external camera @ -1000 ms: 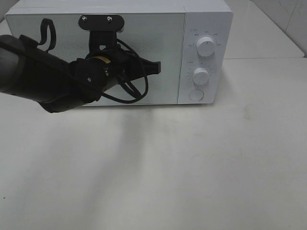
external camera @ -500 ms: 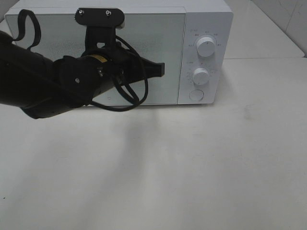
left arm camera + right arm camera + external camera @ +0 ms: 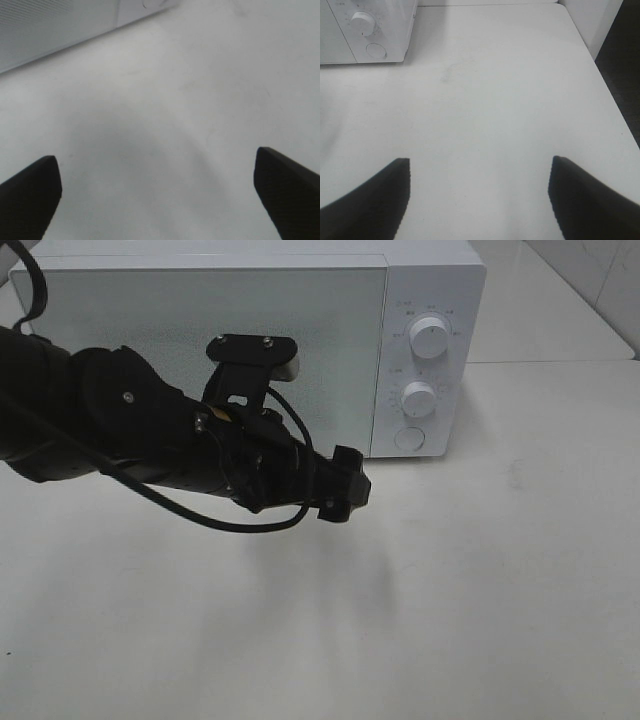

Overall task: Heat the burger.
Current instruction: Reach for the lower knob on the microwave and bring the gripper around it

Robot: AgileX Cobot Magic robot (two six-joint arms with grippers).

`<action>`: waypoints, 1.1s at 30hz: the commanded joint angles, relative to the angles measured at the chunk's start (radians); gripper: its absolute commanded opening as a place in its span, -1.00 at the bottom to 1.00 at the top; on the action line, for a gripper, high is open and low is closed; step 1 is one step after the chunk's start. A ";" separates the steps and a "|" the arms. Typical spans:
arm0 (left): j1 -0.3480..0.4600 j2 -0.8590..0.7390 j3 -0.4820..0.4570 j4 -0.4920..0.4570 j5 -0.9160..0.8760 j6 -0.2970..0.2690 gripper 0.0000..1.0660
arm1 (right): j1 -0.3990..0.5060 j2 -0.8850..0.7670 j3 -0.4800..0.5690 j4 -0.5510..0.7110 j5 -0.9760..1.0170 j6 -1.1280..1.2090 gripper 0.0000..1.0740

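The burger is out of view. The white microwave [image 3: 200, 330] stands at the back of the table with its door closed; its lower edge shows in the left wrist view [image 3: 50, 30] and its control side in the right wrist view [image 3: 350, 45]. My left gripper [image 3: 345, 490] hangs over the table just in front of the door's right part. It is open [image 3: 156, 165] with only bare table between the fingers. My right gripper [image 3: 480, 165] is open and empty over the table, right of the microwave. It does not show in the exterior high view.
The microwave's panel has two white knobs [image 3: 430, 337] [image 3: 419, 397] and a round button [image 3: 409, 438]. The left arm [image 3: 110, 430] and its cable cover the lower part of the door. The table's right edge [image 3: 607, 95] drops to a dark floor.
The left gripper has left the microwave door and come down, forward and to the right. Its jaws, shut before, now stand open. The door stays closed.
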 commanded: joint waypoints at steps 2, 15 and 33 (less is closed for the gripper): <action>0.002 -0.056 0.003 0.117 0.155 -0.001 0.84 | -0.007 -0.027 0.000 0.001 -0.006 -0.003 0.40; 0.318 -0.214 0.002 0.172 0.688 -0.076 0.84 | -0.007 -0.027 0.000 0.001 -0.006 -0.003 0.40; 0.828 -0.511 0.013 0.385 1.133 -0.205 0.83 | -0.007 -0.027 0.000 0.001 -0.006 -0.003 0.40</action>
